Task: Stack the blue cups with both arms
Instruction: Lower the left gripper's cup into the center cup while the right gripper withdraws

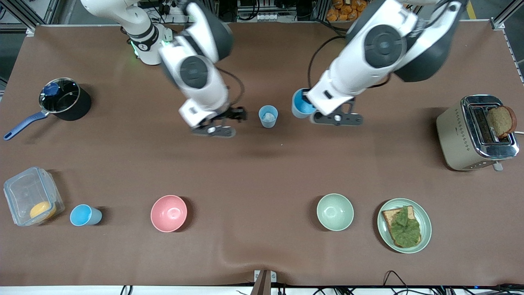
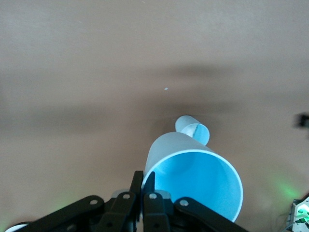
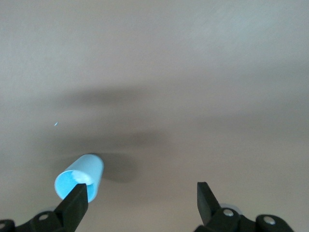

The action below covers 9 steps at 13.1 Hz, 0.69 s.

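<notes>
Lowest in the front view, a row of things runs along the table (image 1: 262,172) edge nearest the camera: a clear lidded container (image 1: 32,196) with something yellow inside, a lone blue cup (image 1: 84,215) beside it, a pink bowl (image 1: 168,213), a green bowl (image 1: 335,212) and a green plate (image 1: 423,223) carrying toast with lettuce. Farther up, a blue cup with a white patch (image 1: 268,116) stands upright at mid-table between the two grippers. The right gripper (image 1: 237,116) hangs just beside that cup with its fingers spread and nothing between them. The left gripper (image 1: 308,107) is clenched on the rim of a held blue cup (image 1: 301,104), lifted off the table. A dark saucepan (image 1: 65,98) sits toward the right arm's end, a toaster (image 1: 477,132) with a bread slice toward the left arm's end. From the left wrist view, the left gripper's fingers (image 2: 148,186) pinch the wall of the held cup (image 2: 198,179), its bright mouth tilted toward the lens, and the patched cup (image 2: 192,130) stands on the table below it. From the right wrist view, the two wide-apart fingers (image 3: 77,200) frame bare table, with the patched cup (image 3: 81,176) next to one fingertip; whether they touch cannot be told.
</notes>
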Motion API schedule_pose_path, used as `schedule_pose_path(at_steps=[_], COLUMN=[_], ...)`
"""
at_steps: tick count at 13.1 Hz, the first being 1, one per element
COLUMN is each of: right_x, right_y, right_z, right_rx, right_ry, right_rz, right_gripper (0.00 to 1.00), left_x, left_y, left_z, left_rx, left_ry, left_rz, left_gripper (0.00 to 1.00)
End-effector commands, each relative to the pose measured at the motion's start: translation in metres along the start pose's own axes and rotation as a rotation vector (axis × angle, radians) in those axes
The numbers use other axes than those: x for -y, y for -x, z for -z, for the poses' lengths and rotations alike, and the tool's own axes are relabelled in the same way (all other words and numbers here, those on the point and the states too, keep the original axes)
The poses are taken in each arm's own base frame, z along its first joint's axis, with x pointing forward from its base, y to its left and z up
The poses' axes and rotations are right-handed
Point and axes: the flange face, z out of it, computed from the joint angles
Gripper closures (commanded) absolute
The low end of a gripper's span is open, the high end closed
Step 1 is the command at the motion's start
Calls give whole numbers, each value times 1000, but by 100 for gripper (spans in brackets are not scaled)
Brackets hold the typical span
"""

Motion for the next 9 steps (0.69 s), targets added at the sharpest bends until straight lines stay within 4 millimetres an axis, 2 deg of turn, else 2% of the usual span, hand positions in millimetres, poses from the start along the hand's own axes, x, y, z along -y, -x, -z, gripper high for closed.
schedule_pose_path(at_steps=[1, 2, 4, 5, 7, 9], right_x=[-62, -87, -136, -155, -200, -248], right_y=[-24, -33, -44, -46, -43, -39], right_z=[39, 50, 76, 87, 113, 138], right_rx=[10, 8, 0, -7, -7, -10], right_ry=[-30, -33, -41, -44, -51, -60], right_rz=[45, 58, 85, 93, 125, 148], right_gripper=[0, 0, 0, 0, 0, 0], left_x=[-20, -30, -47, -46, -53, -59], left_y=[7, 10, 19, 17, 26, 37], left_z=[-38, -65, -97, -108, -128, -156], left_rx=[3, 26, 51, 69, 96, 80], left_ry=[-16, -30, -45, -52, -73, -72], left_rz=[-17, -37, -68, -67, -85, -100], left_gripper=[100, 100, 100, 100, 100, 100])
